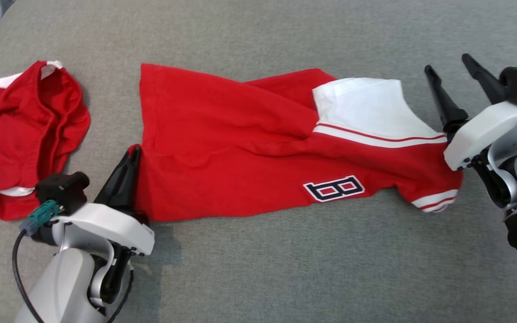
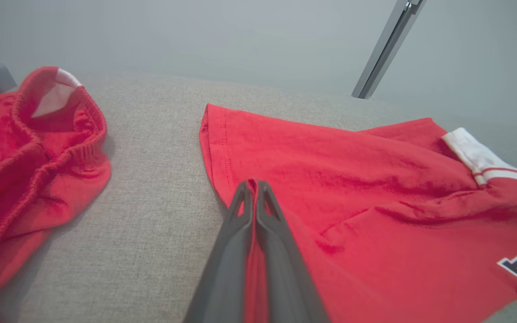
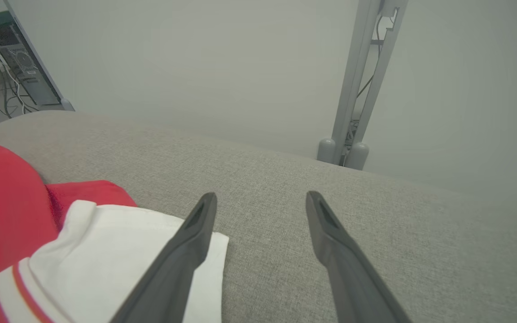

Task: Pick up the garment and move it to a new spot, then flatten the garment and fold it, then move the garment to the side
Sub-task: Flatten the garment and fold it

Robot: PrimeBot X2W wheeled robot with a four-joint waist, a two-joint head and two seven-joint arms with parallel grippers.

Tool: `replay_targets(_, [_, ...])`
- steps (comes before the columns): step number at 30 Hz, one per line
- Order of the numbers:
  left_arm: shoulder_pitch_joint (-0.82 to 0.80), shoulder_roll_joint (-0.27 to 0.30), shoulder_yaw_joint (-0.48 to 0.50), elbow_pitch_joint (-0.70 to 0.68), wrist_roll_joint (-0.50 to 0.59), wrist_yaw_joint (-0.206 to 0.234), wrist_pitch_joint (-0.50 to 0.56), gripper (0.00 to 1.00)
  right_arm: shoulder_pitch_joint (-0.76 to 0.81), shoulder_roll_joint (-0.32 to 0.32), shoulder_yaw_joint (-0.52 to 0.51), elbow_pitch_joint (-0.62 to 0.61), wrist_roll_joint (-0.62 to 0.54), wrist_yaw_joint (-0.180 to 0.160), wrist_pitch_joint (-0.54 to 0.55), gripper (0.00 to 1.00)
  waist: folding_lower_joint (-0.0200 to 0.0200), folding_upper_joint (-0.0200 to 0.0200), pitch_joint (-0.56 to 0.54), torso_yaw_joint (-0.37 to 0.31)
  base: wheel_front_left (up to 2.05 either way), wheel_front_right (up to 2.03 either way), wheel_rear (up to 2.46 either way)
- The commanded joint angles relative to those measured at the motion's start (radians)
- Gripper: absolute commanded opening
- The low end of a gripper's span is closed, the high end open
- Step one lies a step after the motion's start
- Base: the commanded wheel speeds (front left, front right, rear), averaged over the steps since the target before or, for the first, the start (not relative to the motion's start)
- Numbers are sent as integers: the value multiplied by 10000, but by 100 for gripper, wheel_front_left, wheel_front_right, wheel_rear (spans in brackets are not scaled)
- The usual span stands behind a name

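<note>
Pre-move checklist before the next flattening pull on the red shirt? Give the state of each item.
1. Left claw shut on shirt hem: ok.
2. Right claw gripping shirt: not ok; it is open beside the white sleeve.
3. Shirt lying flat: not ok; creases run across the middle.
4. Second red garment apart from shirt: ok.
5. How many layers the left claw pinches: cannot tell.
</note>
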Motion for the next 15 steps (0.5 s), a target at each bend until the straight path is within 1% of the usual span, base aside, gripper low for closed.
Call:
replay_targets(1, [-268,-69,-58,44,60,-71,-68,0,-290,-148,385,331,249,-3,81,100,0,0,362,397,0,0,0])
replay_targets(5, [-555,-289,-247,222,127,-168,-195,0,-804,-402,1648,1239,941,-3,193,100,0,0,567,677,0,0,0])
replay_targets(10, [-733,-419,-358,446,146,-266,-385,0,-1191,-700,2866,2034,1812,-3,370,100,0,0,652,814,0,0,0])
replay_targets(11, [-767,-426,-373,486,155,-268,-433,0,-1258,-742,3032,2167,1991,-3,347,95,0,0,655,826,0,0,0])
replay_targets(12, [-789,-428,-383,526,161,-249,-470,0,-1272,-767,3192,2267,2136,-3,331,47,0,0,645,832,0,0,0])
replay_targets(13, [-801,-425,-393,560,175,-245,-483,0,-1306,-803,3325,2365,2275,-3,280,29,0,0,634,833,0,0,0])
replay_targets(14, [-815,-411,-401,567,205,-237,-534,0,-1346,-840,3434,2448,2423,-3,209,0,0,0,622,829,0,0,0])
replay_targets(15, [-814,-395,-403,565,225,-219,-571,0,-1370,-883,3526,2509,2551,-3,105,0,0,0,603,818,0,0,0])
